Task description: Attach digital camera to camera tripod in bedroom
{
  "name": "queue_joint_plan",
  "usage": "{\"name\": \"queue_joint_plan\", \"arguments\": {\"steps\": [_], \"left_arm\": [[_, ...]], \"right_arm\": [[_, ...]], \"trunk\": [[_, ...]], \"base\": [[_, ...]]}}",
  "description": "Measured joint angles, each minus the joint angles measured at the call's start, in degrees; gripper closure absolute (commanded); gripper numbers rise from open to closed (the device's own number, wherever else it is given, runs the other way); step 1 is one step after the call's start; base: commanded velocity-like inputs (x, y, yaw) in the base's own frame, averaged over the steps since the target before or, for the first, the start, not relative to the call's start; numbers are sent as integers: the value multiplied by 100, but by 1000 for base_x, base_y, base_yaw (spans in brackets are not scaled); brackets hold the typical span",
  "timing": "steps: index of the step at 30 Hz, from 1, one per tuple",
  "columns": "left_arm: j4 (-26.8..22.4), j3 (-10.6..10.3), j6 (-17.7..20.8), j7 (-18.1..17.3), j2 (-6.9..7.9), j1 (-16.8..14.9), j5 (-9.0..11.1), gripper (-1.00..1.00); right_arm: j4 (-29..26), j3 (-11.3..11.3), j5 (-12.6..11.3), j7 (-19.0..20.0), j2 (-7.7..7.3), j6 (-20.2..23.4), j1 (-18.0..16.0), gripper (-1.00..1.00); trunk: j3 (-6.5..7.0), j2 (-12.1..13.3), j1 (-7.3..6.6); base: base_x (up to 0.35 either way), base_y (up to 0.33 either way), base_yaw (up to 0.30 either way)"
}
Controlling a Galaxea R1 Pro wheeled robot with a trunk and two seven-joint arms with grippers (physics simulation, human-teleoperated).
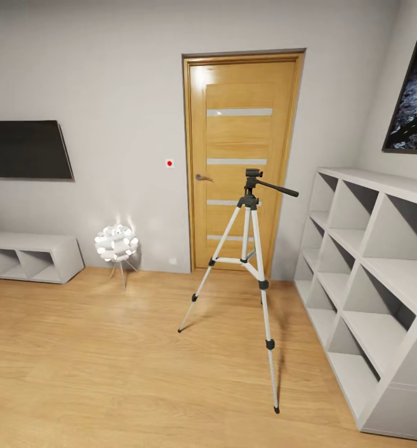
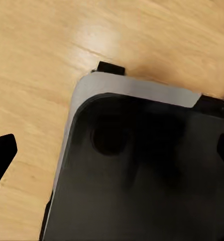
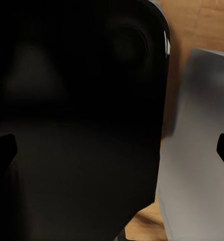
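In the wrist views we see both grippers parted with nothing between the fingers: the left gripper (image 2: 114, 150) and the right gripper (image 3: 112, 148) each hang over the robot's dark base (image 2: 142, 175). Ahead of them, the camera tripod (image 1: 253, 261) stands on the wood floor (image 1: 96, 367) before the oak door (image 1: 243, 162), beside the white cube shelf (image 1: 370, 286).

Camera tripod (image 1: 249, 261) upright — legs splayed, before door

oak door (image 1: 243, 162), ball lamp (image 1: 116, 243), white cube shelf (image 1: 383, 274).
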Motion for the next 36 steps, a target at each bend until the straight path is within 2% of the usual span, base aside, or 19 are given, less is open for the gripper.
{"name": "queue_joint_plan", "arguments": {"steps": [2, 3, 5, 6, 7, 8, 9, 13, 14, 15, 17, 19, 21, 24, 27, 29, 33, 34, 36], "left_arm": [[-378, -1, 274, 4, 74, 2, 38, -100], [-1088, 0, 1311, 16, 277, 6, 68, -100], [-1759, -1, 1948, 50, 397, -8, 86, -100], [-2215, 3, 2512, 102, 481, -46, 88, -100], [-2241, 3, 2531, 104, 483, -49, 90, -100], [-2663, 11, 2989, 168, 535, -152, 90, -100], [-2895, 16, 3182, 201, 551, -234, 93, -100], [-3555, 34, 3644, 301, 550, -640, 116, -100], [-3820, 42, 3835, 349, 468, -933, 131, -100], [-3860, 42, 3867, 356, 432, -1414, 137, -100], [-3858, 40, 3916, 369, 334, -1694, 138, -100], [-3867, 44, 3953, 380, 183, -2393, 135, -100], [-3916, 46, 3956, 380, 105, -2433, 124, -100], [-4036, 35, 3939, 388, -143, -2564, 110, -100], [-4197, 23, 3949, 395, -275, -2603, 97, -100], [-4340, 14, 3959, 410, -333, -2613, 88, -100], [-4639, -64, 3983, 563, -588, -2624, 69, -100], [-4704, -137, 3987, 704, -741, -2626, 82, -100], [-4728, -243, 3987, 873, -861, -2627, 75, -100]], "right_arm": [[-107, -1, 9, 17, -12, 5, -3, -100], [-687, 15, 107, 30, -21, 68, -9, -100], [-1237, 27, 228, 38, -23, 205, -7, -100], [-1784, 34, 368, 42, -25, 466, -13, -100], [-1832, 33, 372, 42, -25, 476, -7, -100], [-2435, 35, 486, 47, -23, 894, -12, -100], [-2829, 35, 533, 51, -22, 1159, -9, -100], [-4186, 28, 636, 93, -16, 2267, -33, -100], [-4914, 19, 664, 171, 1, 3142, -192, -100], [-5522, 18, 677, 196, 4, 3343, -393, -100], [-5768, 0, 661, 266, 11, 3734, -667, -100], [-6022, -157, 419, 357, 21, 4114, -1579, -100], [-6074, -230, 299, 370, 22, 4216, -1593, -100], [-6304, -329, 16, 386, 28, 4438, -1788, -100], [-6557, -352, -111, 393, 43, 4516, -1845, -100], [-6672, -356, -147, 398, 47, 4540, -1859, -100], [-6915, -369, -191, 407, 52, 4570, -1876, -100], [-6982, -370, -202, 410, 53, 4582, -1880, -100], [-7014, -367, -209, 411, 54, 4590, -1882, -100]], "trunk": [[0, 0, 0], [0, 1, 0], [1, 1, 0], [3, 1, 0], [1, 1, 0], [2, 1, 0], [3, 1, 0], [3, 1, 0], [-1, 1, 0], [3, 1, 0], [3, 1, 0], [4, 1, 0], [2, 1, 0], [2, 1, 0], [2, 1, 0], [1, 1, 0], [1, 1, 0], [1, 1, 0], [1, 1, 0]], "base": [[0, 0, 0], [0, 0, 0], [0, 0, 0], [0, 0, 0], [0, 0, 0], [0, 0, 0], [0, 0, 0], [0, 0, 0], [0, 0, 0], [0, 0, 0], [0, 0, 0], [0, 0, 0], [0, 0, 0], [0, 0, 0], [0, 0, 0], [0, 0, 0], [0, 0, 0], [0, 0, 0], [0, 0, 0]]}}
